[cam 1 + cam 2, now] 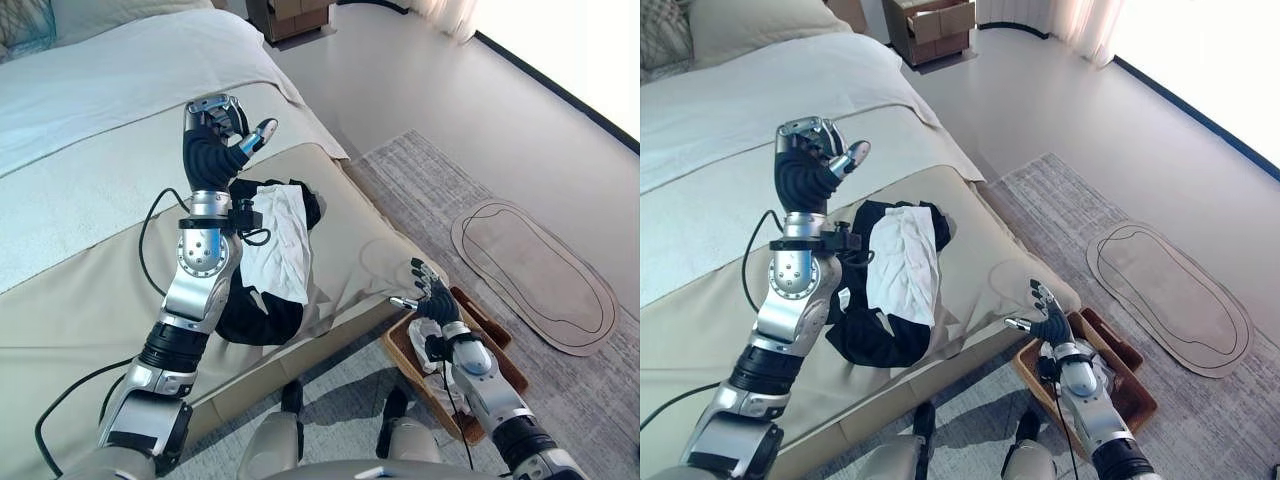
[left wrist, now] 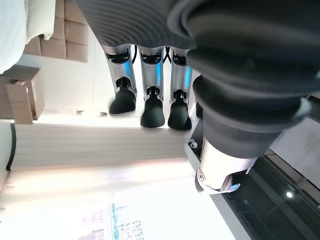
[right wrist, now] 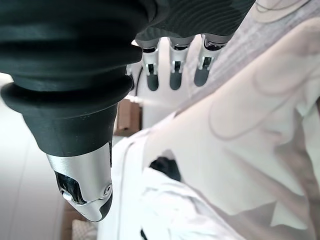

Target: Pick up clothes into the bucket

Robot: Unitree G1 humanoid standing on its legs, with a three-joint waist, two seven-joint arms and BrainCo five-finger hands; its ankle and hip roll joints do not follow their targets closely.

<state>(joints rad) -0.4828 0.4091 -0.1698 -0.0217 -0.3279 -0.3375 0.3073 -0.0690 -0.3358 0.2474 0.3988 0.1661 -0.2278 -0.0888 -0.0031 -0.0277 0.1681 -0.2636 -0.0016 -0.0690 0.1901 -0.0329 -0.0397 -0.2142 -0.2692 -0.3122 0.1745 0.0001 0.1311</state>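
Overhead, the left hand (image 1: 215,125) fingers hang relaxed above the clothes (image 1: 272,250); right hand (image 1: 432,292) fingers spread beside the bed's edge (image 1: 375,300).

Left arm hides part of the black-and-white clothes (image 1: 275,262)

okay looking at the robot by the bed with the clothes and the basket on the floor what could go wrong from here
1. The left hand is raised above the bed, nearly closed and holding nothing, while the black and white clothes lie on the bed near its edge; a loose grab could drag them onto the rug.
2. The brown basket sits on the floor under the right hand, so that arm may partly block a drop.
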